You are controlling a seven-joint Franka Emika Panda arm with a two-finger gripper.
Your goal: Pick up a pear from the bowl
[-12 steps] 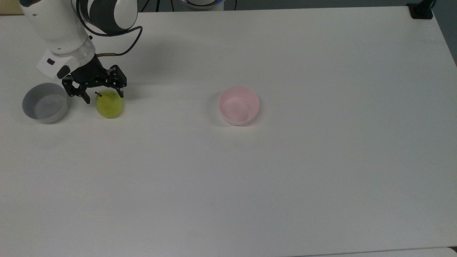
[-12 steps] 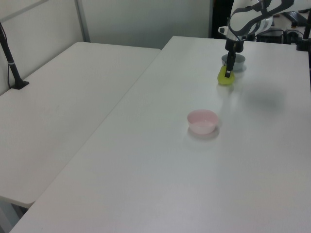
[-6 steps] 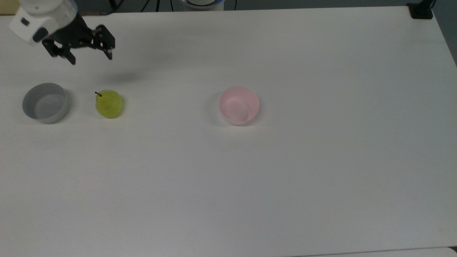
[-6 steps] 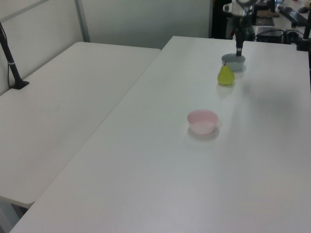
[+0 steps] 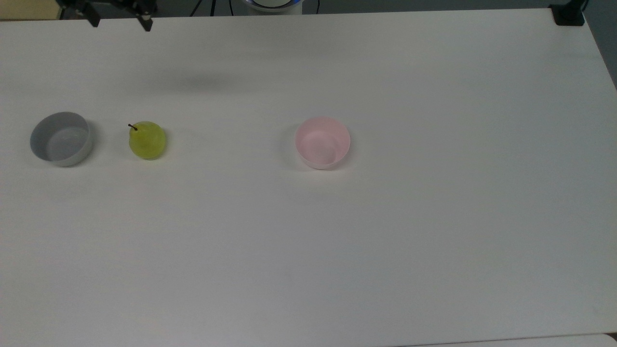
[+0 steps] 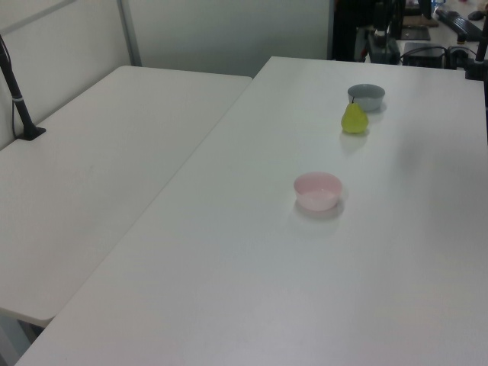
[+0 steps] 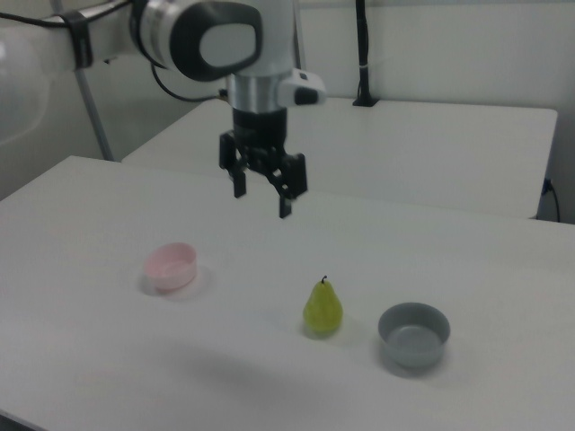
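The yellow-green pear (image 5: 147,140) (image 6: 354,118) (image 7: 322,307) stands upright on the white table, stem up, outside both bowls. The pale pink bowl (image 5: 322,142) (image 6: 318,191) (image 7: 172,266) is empty and sits well to the top view's right of the pear. My gripper (image 5: 122,25) (image 7: 262,201) hangs high above the table, open with nothing between its fingers. In the right view it is up and to the left of the pear, well apart from it.
A grey bowl (image 5: 61,139) (image 6: 367,95) (image 7: 413,334), also empty, stands close beside the pear on the top view's left. A black clamp (image 5: 569,14) sits at the table's far right corner. A second white table (image 6: 91,168) adjoins in the left view.
My gripper was open around the pear's top a second ago. It has risen up and away from it, empty. The pear and both bowls have not moved.
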